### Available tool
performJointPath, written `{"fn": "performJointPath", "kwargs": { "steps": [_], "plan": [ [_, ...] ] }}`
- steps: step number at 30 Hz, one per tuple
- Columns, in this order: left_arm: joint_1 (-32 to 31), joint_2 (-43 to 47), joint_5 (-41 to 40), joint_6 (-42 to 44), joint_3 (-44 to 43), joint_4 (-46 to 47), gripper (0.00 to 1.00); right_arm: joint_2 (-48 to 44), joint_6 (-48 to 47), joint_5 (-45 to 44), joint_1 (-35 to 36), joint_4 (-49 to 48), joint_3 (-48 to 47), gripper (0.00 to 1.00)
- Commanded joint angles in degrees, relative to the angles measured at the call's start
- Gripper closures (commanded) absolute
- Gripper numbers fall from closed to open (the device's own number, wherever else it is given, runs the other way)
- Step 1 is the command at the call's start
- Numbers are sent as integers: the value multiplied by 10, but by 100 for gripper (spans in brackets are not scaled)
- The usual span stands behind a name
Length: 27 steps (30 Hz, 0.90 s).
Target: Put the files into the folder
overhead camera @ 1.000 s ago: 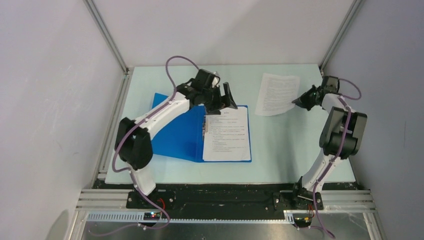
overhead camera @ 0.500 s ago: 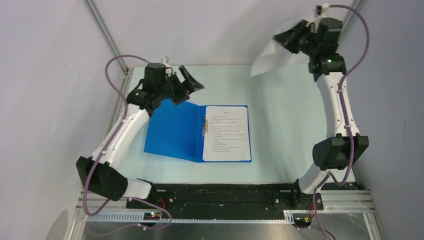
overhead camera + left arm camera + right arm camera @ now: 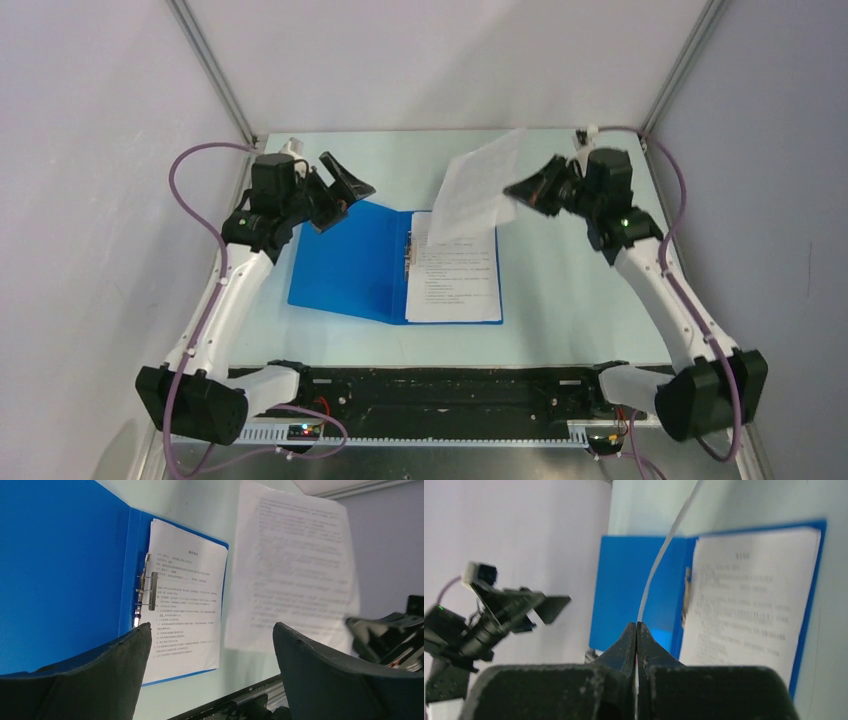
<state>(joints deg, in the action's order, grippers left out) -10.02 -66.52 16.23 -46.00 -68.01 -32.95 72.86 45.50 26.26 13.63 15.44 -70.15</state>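
Observation:
The blue folder lies open on the table, with a printed sheet on its right cover beside the metal clip. My right gripper is shut on the edge of a second white sheet and holds it in the air, tilted, above the folder's top right corner. In the right wrist view the sheet shows edge-on, rising from the closed fingertips. My left gripper is open and empty above the folder's top left corner. The left wrist view shows the folder, the filed sheet and the held sheet.
The pale green table is enclosed by white walls and aluminium frame posts. A black base rail runs along the near edge.
My right arm has swung up and left, bringing the held sheet from low at the back right to just above the folder. My left gripper has drawn back a little to the left.

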Motion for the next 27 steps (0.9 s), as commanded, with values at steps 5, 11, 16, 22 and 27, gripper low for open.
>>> {"fn": "performJointPath", "kwargs": {
  "steps": [5,11,16,22,27],
  "plan": [
    [4,21,14,17,37,11,5,-99,48,20,26,-138,274,100],
    [4,20,11,20,51,11,4,-75,67,-5,24,-247,400,100],
    [4,16,11,20,56,12,5,-30,65,12,30,-274,429,100],
    [3,13,9,19,65,14,5,5,52,18,36,-294,436,100],
    [2,12,8,20,66,15,5,35,52,26,48,-313,441,100]
  ]
}}
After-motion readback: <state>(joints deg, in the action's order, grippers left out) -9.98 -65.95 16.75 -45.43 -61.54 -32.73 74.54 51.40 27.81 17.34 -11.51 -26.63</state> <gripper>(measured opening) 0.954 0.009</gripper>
